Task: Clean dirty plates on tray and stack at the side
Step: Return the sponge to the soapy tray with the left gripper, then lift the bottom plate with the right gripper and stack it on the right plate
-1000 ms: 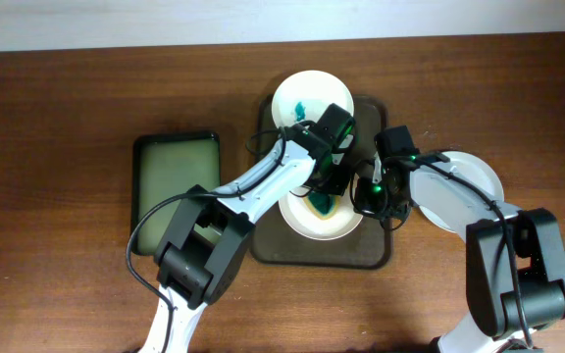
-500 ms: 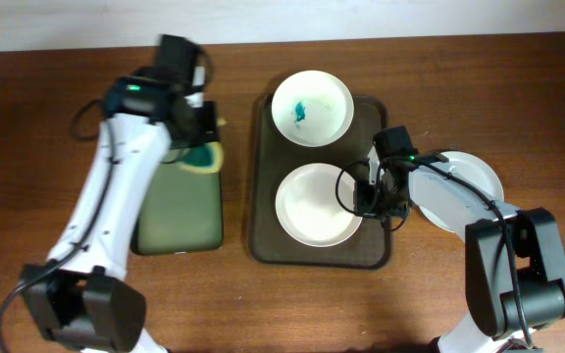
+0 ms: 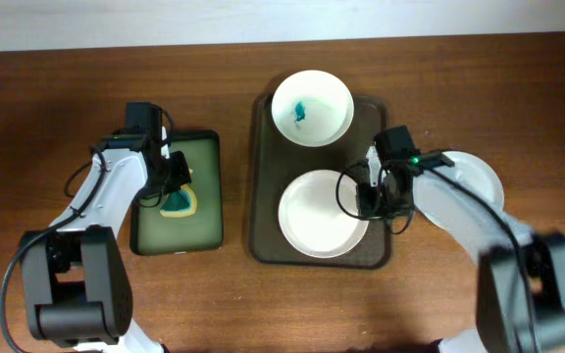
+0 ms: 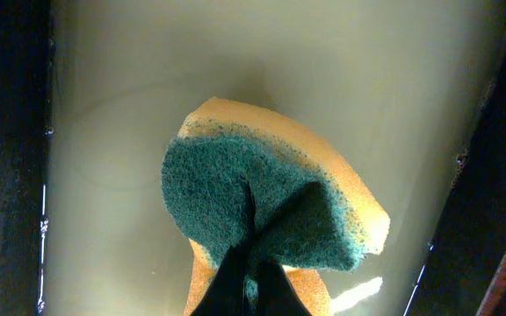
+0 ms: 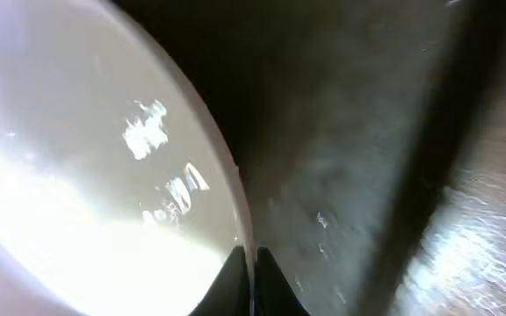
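Note:
The dark tray (image 3: 263, 235) holds two white plates. The far plate (image 3: 322, 93) has a teal smear. The near plate (image 3: 312, 221) is plain white, also in the right wrist view (image 5: 86, 175). My right gripper (image 3: 369, 196) (image 5: 251, 263) is shut on the near plate's right rim. A third white plate (image 3: 479, 186) lies on the table right of the tray, partly under my right arm. My left gripper (image 3: 170, 186) (image 4: 251, 276) is shut on a yellow sponge with a green pad (image 4: 262, 206), over the small green tray (image 3: 199, 230).
The small green tray with a black rim (image 4: 148, 88) lies left of the dark tray. Bare wooden table (image 3: 57, 98) surrounds both trays. A white wall edge runs along the far side.
My left arm has swung from the near plate to the small green tray with the sponge. The sponge is gone from the near plate. My right gripper stays on the rim.

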Robot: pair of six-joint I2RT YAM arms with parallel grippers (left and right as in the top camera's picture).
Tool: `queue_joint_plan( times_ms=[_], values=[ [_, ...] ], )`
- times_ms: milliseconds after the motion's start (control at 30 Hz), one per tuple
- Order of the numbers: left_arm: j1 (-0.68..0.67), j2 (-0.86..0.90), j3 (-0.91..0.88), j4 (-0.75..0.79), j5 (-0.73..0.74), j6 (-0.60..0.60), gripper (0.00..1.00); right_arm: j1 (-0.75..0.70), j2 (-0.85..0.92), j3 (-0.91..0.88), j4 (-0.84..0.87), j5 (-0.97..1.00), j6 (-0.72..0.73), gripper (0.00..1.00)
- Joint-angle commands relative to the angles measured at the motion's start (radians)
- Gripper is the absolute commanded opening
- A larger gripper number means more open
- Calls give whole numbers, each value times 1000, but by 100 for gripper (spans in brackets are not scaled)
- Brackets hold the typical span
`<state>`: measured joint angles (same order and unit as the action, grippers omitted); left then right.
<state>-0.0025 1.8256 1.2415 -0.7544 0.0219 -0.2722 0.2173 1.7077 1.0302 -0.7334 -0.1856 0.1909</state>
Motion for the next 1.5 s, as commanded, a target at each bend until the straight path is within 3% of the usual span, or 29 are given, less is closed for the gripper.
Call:
queue_joint_plan(
  times_ms=[0,100,367,633,800,1467],
  values=[
    [1,-8,1,-4,8,12,0,124,-244,29,-23,312,12,4],
    [1,-8,1,-17,8,12,0,235,-333,29,-22,534,27,4],
    [1,-8,1,-25,8,12,0,497,-344,30,-23,1046,27,4],
    [-1,-8,-30,3,8,12,0,709,-344,29,-27,1289,26,4],
    [-3,-8,-147,117,8,12,0,719,-344,30,-26,1297,26,4],
    [-4,-8,-154,141,16,12,0,719,-344,30,-11,1297,26,4]
  ],
)
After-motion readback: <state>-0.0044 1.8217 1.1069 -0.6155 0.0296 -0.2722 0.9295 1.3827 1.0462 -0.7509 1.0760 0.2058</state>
